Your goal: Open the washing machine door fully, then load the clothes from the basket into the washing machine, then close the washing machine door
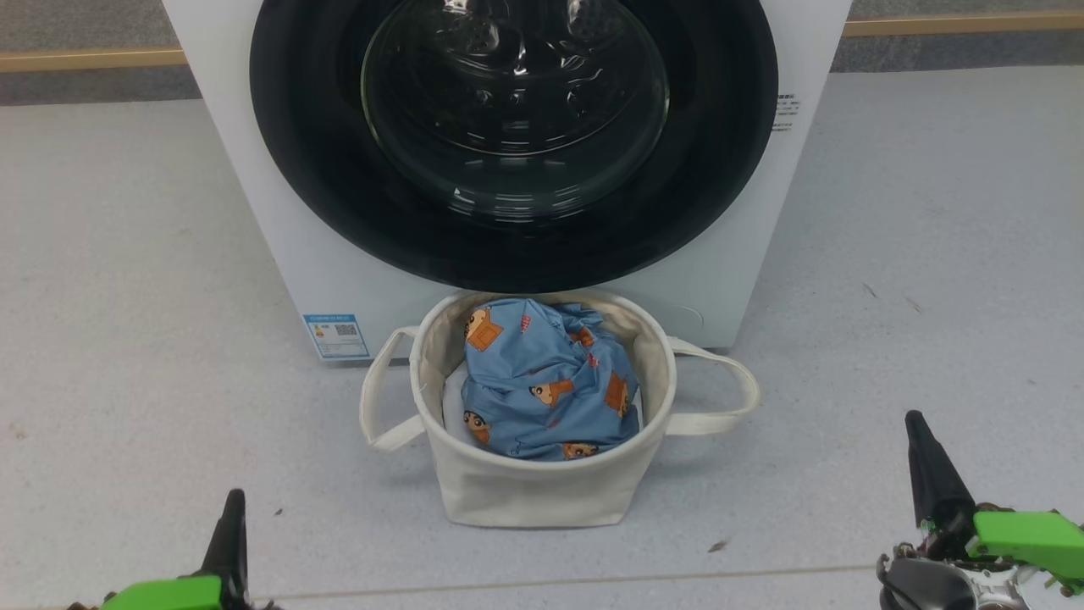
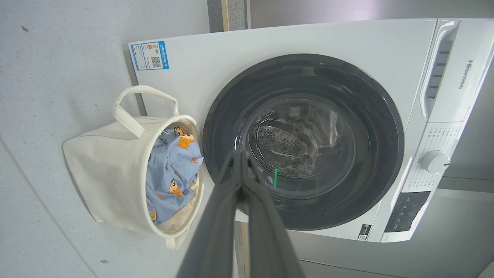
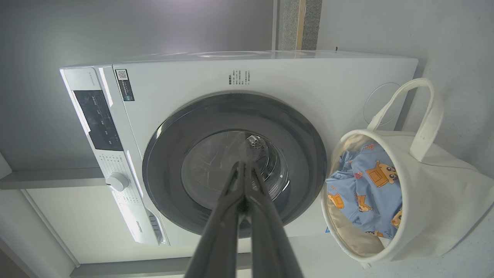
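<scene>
Door: you have the washing machine door [image 1: 322, 203] closed flat against the washing machine [image 1: 254, 220], its glass centre facing you.
Basket: the basket [image 1: 525, 496] stands upright on the floor [image 1: 127, 339], just in front of the machine and below the door.
Clothes: the clothes [image 1: 546, 381] lie bunched inside the basket.
Left gripper: your left gripper [image 2: 238, 153] is clenched on nothing, low on your left, well apart from the basket.
Right gripper: your right gripper [image 3: 244, 165] is clenched and empty too, low on your right.
</scene>
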